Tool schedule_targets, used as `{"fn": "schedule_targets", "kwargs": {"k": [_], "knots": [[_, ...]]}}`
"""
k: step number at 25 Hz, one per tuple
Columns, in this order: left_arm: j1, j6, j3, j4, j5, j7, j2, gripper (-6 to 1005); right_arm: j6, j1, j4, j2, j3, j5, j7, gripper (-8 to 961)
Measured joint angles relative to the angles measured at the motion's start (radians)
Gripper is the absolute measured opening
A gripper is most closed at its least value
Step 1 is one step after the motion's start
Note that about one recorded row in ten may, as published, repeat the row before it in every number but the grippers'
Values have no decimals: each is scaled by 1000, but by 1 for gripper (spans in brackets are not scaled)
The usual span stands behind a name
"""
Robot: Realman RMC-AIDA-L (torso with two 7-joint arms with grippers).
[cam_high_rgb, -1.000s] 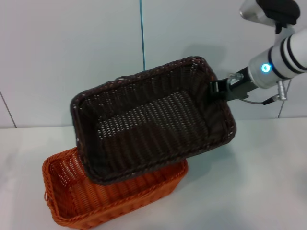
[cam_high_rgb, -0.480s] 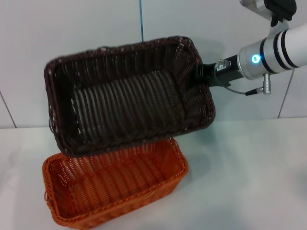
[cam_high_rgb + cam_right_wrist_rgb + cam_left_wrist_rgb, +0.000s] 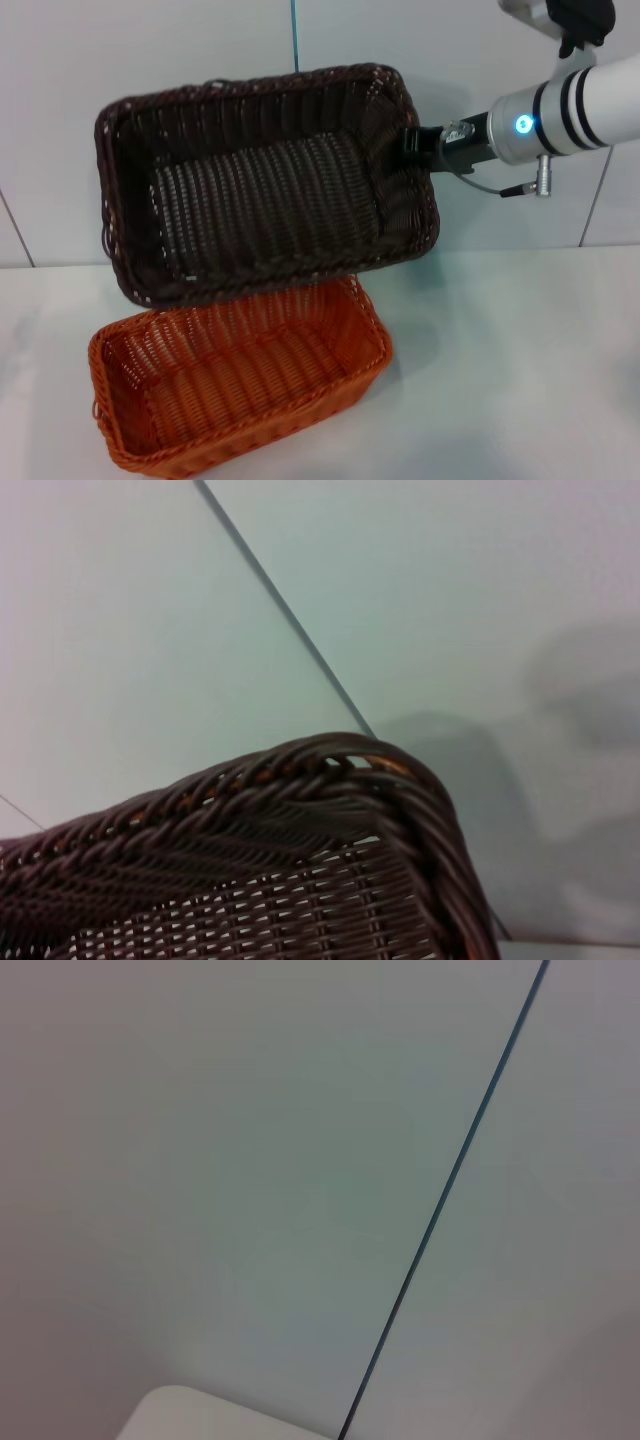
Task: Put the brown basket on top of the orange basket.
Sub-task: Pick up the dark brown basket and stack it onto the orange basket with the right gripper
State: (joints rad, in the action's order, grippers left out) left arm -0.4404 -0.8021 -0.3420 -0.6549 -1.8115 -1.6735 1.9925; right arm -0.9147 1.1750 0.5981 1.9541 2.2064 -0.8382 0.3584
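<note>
Holding the brown basket (image 3: 265, 180) by its short end wall, my right gripper (image 3: 418, 148) stays clamped on the rim and has carried it higher and leftward over the last second, tipping the opening toward my head camera. It now hangs clear above the orange basket (image 3: 240, 385), which sits on the white table (image 3: 520, 380), still overlapping its far rim in my head view. I judge levelling and lowering come next. My left gripper is out of sight.
</note>
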Motion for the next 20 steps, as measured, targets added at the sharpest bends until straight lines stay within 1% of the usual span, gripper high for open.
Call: {"fn": "schedule_targets", "kwargs": {"k": [6, 11, 16, 20], "knots": [[0, 0, 0, 0, 0, 0, 0, 862, -3, 7, -38, 8, -5, -1, 1, 135], [-1, -1, -1, 0, 0, 0, 0, 862, -51, 14, -57, 12, -3, -2, -2, 136], [-2, -7, -3, 1, 0, 0, 0, 862, -151, 24, -52, 2, 1, -8, -24, 136], [-3, -7, -6, 7, 0, 0, 0, 862, -169, 31, -58, -1, -11, 6, -44, 136]]}}
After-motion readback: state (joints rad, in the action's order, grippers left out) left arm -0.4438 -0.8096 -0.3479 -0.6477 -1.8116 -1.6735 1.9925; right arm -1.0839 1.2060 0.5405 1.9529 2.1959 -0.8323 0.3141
